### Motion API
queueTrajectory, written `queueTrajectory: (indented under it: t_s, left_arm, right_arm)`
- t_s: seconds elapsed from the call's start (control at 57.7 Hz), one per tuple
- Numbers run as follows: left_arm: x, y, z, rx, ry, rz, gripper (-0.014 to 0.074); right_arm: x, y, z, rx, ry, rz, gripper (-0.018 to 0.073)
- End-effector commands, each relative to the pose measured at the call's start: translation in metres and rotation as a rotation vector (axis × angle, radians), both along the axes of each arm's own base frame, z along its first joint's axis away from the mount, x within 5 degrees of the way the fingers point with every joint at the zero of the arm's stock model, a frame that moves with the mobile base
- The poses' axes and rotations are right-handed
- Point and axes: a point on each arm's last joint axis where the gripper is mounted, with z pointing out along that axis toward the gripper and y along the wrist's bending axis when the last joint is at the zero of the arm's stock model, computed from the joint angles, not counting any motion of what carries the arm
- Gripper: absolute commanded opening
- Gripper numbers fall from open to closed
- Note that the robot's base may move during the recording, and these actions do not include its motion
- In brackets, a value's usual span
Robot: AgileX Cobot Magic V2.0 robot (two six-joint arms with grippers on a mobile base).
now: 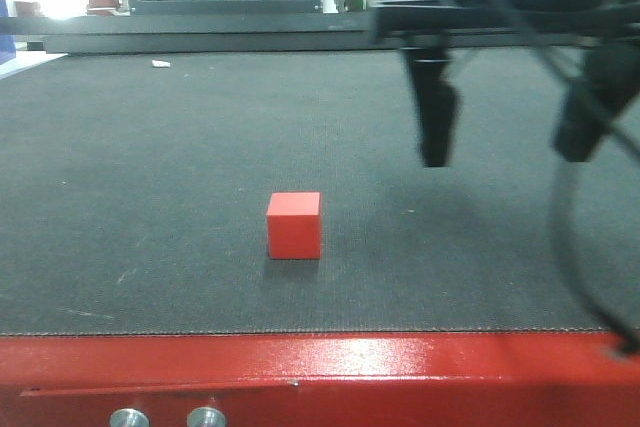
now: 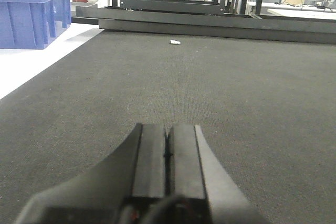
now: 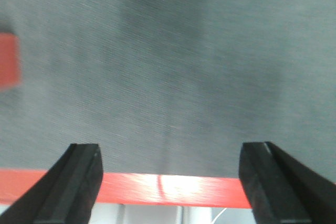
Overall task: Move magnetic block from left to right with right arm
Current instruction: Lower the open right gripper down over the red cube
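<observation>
Magnetic block (image 1: 294, 224) sitting free on mat (image 1: 150, 147), lower centre of front view. Right gripper (image 1: 505, 152) hovering at upper right, jaws spread wide, holding nothing. Left gripper (image 2: 168, 156) idling, jaws pressed together. Grasp, carry and release seemingly all remaining.

The magnetic block (image 1: 294, 224) sits flat on the dark mat — a small matte red cube, upright, near the front edge, left of centre.
</observation>
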Motion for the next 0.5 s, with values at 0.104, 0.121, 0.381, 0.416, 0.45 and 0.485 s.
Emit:
queueTrajectory:
  t_s: [0.104,0.121,0.381,0.416,0.45,0.485]
  left_arm:
    - [-0.001,0.0,0.005,-0.013,-0.086,0.004,-0.0126]
    - [-0.001,0.0,0.005,-0.013,-0.086,0.004,-0.0126]
    - [-0.001,0.0,0.005,-0.013,-0.086,0.004,-0.0126]
    - [-0.001,0.0,0.005,-0.013,-0.086,0.004,-0.0126]
    - [-0.001,0.0,0.005,-0.013,-0.086,0.004,-0.0126]
    - [-0.001,0.0,0.005,-0.013,-0.086,0.004,-0.0126]
  right_arm:
    - [0.019,0.039,0.02,0.054,-0.02,0.021,0.0633]
    - [0.02,0.042,0.02,0.058,-0.018,0.024,0.0633]
    - [0.037,0.088,0.005,0.099,0.021,0.069,0.0633]
    - [0.038,0.093,0.002,0.103,0.029,0.072,0.0633]
    - [0.039,0.097,0.001,0.107,0.031,0.077,0.0633]
    - [0.041,0.099,-0.002,0.108,0.04,0.076,0.0633]
